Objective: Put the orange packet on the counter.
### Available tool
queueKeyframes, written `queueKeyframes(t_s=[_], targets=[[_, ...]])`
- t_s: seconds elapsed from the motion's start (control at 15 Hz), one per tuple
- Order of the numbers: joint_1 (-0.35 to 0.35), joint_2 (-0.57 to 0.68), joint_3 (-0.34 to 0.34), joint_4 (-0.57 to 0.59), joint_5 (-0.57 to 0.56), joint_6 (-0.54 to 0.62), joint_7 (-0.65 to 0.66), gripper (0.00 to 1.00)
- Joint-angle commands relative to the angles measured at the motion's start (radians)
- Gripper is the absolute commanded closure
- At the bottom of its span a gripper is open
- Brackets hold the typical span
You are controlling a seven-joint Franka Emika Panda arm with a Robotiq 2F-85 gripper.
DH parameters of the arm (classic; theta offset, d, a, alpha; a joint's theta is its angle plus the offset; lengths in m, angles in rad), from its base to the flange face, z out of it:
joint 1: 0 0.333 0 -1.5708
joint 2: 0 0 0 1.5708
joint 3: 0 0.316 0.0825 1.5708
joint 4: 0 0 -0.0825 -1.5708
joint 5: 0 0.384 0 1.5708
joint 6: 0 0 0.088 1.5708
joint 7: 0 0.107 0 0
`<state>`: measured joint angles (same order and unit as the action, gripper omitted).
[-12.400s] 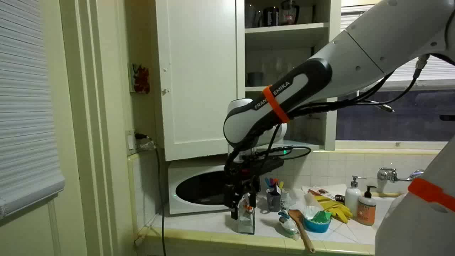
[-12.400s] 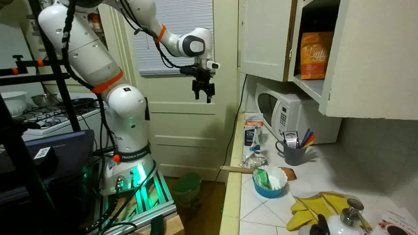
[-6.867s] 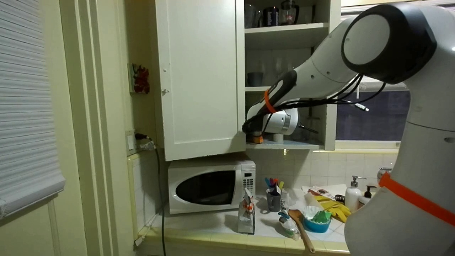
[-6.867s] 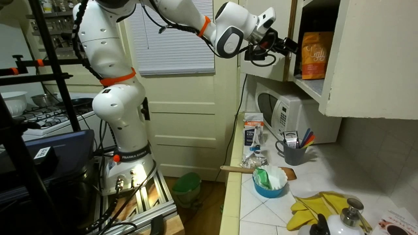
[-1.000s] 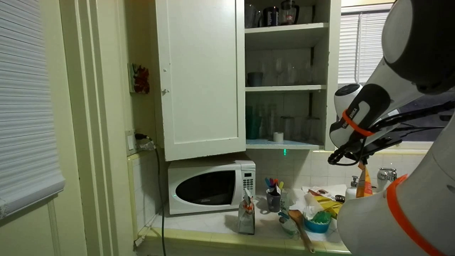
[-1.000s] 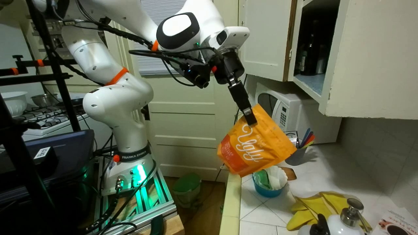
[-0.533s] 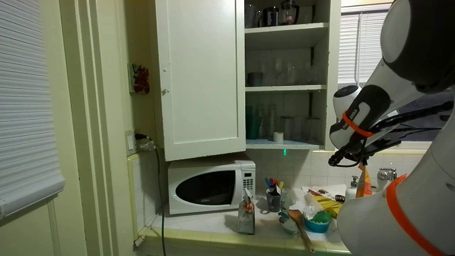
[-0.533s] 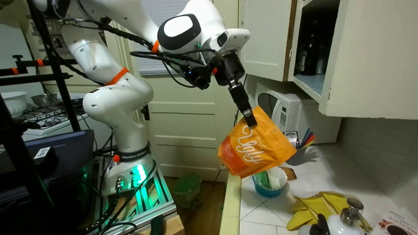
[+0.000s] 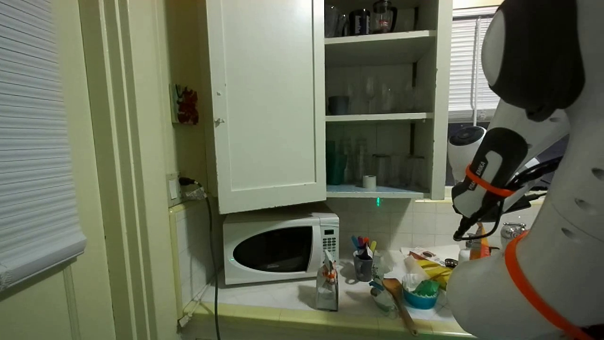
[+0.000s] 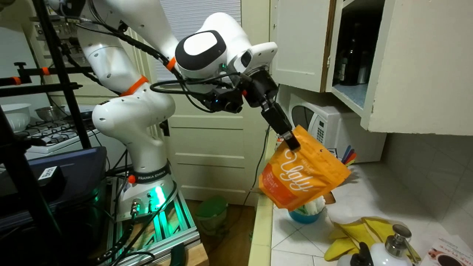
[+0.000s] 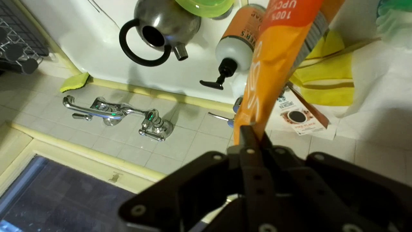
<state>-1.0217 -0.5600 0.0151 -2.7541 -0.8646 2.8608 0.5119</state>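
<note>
Gripper [image 10: 292, 142] is clamped on the orange packet [image 10: 306, 171], fingers [image 11: 249, 153] pinching it nr one edge w/ hardly any gap b/w them. Packet hangs tilted in the air; in an exterior view its front w/ white "Ugly" lettering faces out, & it overlaps the front edge of the counter [image 10: 292, 242] plus pt of the blue bowl [image 10: 303, 218]. Exact height over the counter: can't tell. In an exterior view it's just a thin orange strip, btm hidden behind the arm [image 9: 486, 293]. Wrist view: packet's side-on, running from the fingertips up out of frame, blocking pt of the soap bottle [image 11: 236, 48]. Also there: metal pot [image 11: 173, 19] w/ round black handle, seen against the white sink [image 11: 106, 64]; wall tap [image 11: 109, 111]; yellow-green sponge [image 11: 74, 82] at the sink's yellow edge; coffee box [image 11: 299, 116] nr the yellow gloves [image 11: 328, 93]. Elsewhere on the counter, in an exterior view: silver bag [image 9: 326, 293] standing upright in front of the microwave [image 9: 273, 250], grey mug [image 9: 363, 269] nr it w/ coloured handles [image 9: 361, 241] sticking up (can't tell of what), wooden spatula [image 9: 400, 307] next to the bowl, its handle out over the front edge. Bowl's got smth white & smth green in it. Cupboard [image 9: 382, 117] above is open, clear glasses [image 9: 380, 167] etc. on its shelves. In an exterior view a green bin [image 10: 211, 218] stands on the floor [image 10: 236, 229] nr the robot base [image 10: 147, 199].
</note>
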Motion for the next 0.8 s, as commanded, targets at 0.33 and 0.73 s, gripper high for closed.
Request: queueKeyframes(t_s=[0.33,0.73], targets=[[-0.341,0.013,0.218,0.001,-0.519,0.192,0.591,0.99],[-0.362,0.031,0.317,0.001,-0.805,0.137,0.911,0.99]])
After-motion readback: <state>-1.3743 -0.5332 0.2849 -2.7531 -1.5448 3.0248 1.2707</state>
